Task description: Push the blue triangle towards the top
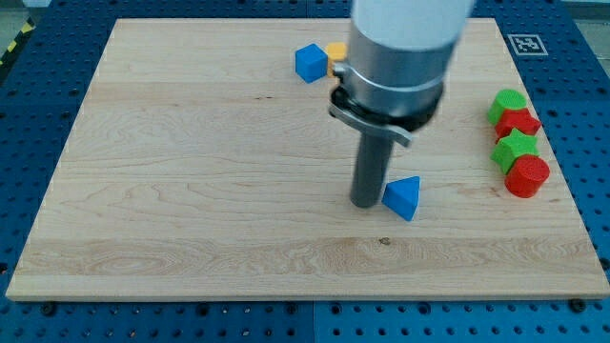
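No words, brand names or numbers can be read anywhere in the frame. The only sign is a small square marker (527,44) printed in black on white, made of blocky squares like a machine-readable tag, lying flat on the blue surface just outside the wooden table (191,162) top's upper right corner in the frame; its pattern cannot be decoded into any text. At the upper left edge of the frame a short strip of yellow and black hazard striping (13,46) shows, bearing no lettering. The blocks and the arm carry no visible labels.
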Robot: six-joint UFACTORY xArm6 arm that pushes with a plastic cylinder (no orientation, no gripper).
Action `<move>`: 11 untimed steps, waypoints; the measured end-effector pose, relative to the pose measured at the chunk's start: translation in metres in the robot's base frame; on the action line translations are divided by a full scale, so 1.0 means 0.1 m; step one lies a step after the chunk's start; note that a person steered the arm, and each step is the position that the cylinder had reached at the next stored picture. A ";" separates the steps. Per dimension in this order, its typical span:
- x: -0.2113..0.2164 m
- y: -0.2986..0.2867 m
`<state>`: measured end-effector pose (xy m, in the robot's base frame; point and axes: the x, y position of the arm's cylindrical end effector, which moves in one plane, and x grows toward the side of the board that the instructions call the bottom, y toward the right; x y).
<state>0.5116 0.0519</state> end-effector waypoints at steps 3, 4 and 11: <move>0.64 0.29; 0.20 0.56; -0.31 0.60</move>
